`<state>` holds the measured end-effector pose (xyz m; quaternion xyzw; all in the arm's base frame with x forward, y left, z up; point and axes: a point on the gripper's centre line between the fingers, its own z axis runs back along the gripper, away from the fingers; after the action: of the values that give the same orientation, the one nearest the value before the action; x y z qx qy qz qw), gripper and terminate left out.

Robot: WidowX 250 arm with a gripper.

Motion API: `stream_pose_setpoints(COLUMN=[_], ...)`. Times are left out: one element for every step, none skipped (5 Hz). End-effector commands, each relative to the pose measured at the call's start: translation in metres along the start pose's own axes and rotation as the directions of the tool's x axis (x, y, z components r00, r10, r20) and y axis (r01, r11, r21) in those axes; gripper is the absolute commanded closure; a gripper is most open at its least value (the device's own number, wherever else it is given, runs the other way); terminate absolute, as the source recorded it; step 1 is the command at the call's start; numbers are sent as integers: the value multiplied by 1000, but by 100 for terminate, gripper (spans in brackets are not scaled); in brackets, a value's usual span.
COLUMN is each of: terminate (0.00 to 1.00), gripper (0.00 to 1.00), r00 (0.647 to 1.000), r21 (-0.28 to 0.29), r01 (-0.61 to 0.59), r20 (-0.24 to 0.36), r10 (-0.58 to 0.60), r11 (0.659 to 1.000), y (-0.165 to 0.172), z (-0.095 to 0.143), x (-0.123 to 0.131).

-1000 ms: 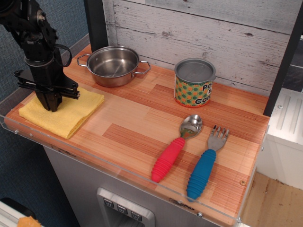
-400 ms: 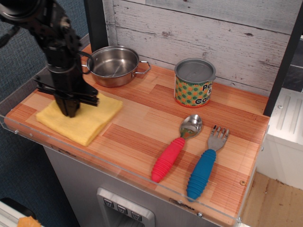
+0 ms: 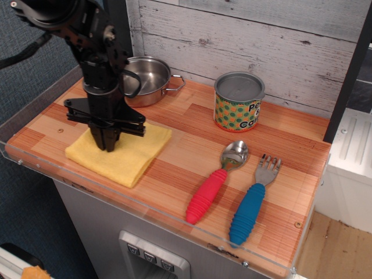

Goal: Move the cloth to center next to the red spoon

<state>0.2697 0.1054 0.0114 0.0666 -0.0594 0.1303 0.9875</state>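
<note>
The wooden counter [image 3: 174, 174] carries everything, backed by a whitewashed plank wall [image 3: 261, 35]; the black arm [image 3: 96, 46] comes down from the upper left, partly covering the steel pot [image 3: 152, 78] at the back. The cloth [image 3: 131, 154], yellow and folded, lies left of centre near the front edge, well apart from the red spoon [image 3: 212, 186]; the gripper [image 3: 106, 142] stands upright with its tips pressed into the cloth's left half, fingers drawn close together (whether they pinch a fold of the fabric I cannot tell). A patterned tin can [image 3: 238, 102] sits toward the back right. The red spoon lies tilted at the front, bowl away; just beside it on the right is a blue-handled fork [image 3: 253, 203].
</note>
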Motion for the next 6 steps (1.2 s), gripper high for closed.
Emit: stream_pose_setpoints(terminate=[0, 0, 0, 0, 0, 0], gripper=[100, 100, 100, 100, 100, 100], r00=[999, 999, 998, 998, 999, 998], r21=[-2, -11, -20, -14, -23, -23], r01=[-7, -15, -36, -38, -19, -13], r20=[39, 44, 45, 47, 51, 53], r10=[7, 16, 37, 38, 20, 14], r11=[1000, 1000, 999, 999, 1000, 1000], y=[-27, -36, -40, -44, -49, -53], z=[16, 17, 18, 16, 15, 16], x=[0, -3, -5, -7, -10, -10])
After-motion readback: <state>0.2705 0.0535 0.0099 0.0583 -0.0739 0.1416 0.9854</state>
